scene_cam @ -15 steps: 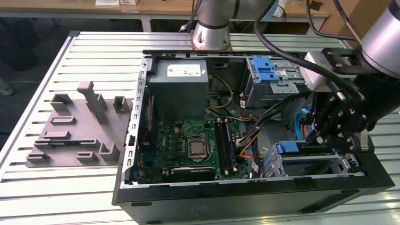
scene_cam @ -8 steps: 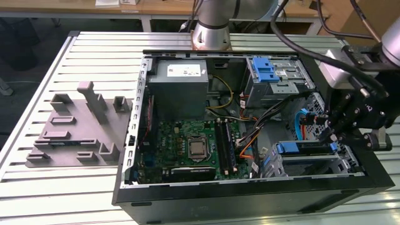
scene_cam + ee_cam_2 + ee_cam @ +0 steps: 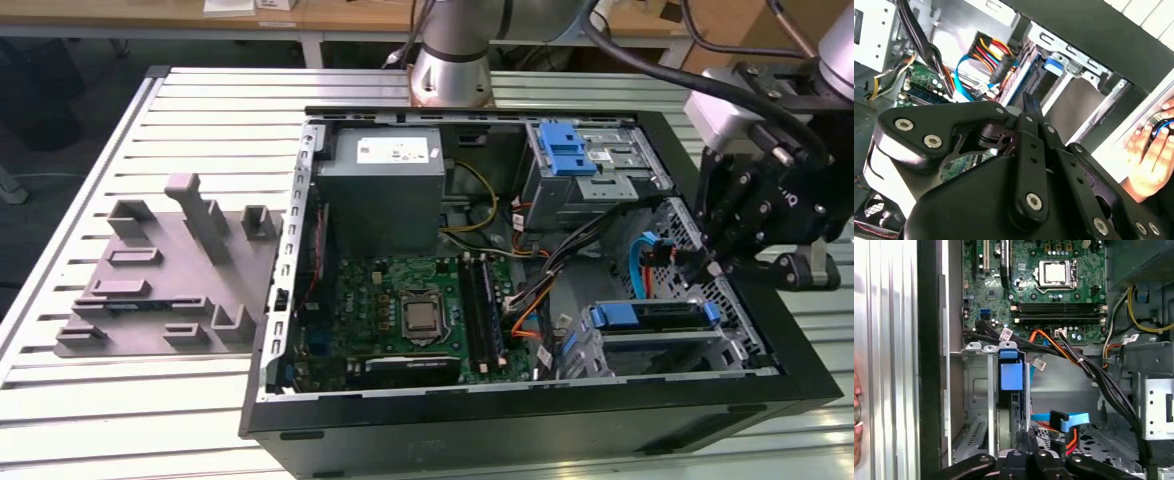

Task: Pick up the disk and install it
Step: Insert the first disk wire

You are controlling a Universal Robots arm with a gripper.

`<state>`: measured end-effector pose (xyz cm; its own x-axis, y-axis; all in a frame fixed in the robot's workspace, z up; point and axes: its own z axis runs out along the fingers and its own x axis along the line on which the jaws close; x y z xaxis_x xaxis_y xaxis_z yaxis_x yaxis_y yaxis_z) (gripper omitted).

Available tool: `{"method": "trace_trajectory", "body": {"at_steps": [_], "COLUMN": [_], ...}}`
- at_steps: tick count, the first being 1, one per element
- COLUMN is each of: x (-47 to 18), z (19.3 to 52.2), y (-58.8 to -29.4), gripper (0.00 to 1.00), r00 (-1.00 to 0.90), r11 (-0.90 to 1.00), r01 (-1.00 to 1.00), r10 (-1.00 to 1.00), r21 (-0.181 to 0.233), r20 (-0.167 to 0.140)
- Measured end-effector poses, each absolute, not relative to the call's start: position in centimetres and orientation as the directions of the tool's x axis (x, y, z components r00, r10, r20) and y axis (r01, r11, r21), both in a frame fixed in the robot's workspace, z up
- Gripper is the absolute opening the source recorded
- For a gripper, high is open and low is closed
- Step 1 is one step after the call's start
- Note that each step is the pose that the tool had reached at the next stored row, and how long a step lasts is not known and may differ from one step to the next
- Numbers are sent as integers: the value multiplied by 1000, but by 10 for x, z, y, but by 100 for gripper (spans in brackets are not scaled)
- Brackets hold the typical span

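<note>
- In the first wrist view the black gripper (image 3: 1026, 460) sits closest, its fingers (image 3: 1019, 440) drawn narrow together just at the edge of the disk (image 3: 1012, 405); whether they pinch it I cannot tell.
- The disk stands on edge in the drive bay, its blue rail tab (image 3: 1011, 371) between metal bay rails (image 3: 990, 390).
- A blue data cable (image 3: 1069, 420) lies just beside it.
- Beyond, the motherboard (image 3: 1054, 295) fills the open computer case (image 3: 534, 440).
- A person's hand (image 3: 1149, 155) rests on the counter (image 3: 160, 400) outside the case.
</note>
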<state>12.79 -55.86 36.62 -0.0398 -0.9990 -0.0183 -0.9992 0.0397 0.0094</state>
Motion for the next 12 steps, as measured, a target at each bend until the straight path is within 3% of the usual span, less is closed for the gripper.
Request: {"method": "trace_trajectory", "body": {"at_steps": [12], "x": [136], "z": [367], "y": [-534], "gripper": [11], "r00": [-45], "r11": [45], "r01": [-999], "r10": [-999], "r21": [9], "r20": [-9]}}
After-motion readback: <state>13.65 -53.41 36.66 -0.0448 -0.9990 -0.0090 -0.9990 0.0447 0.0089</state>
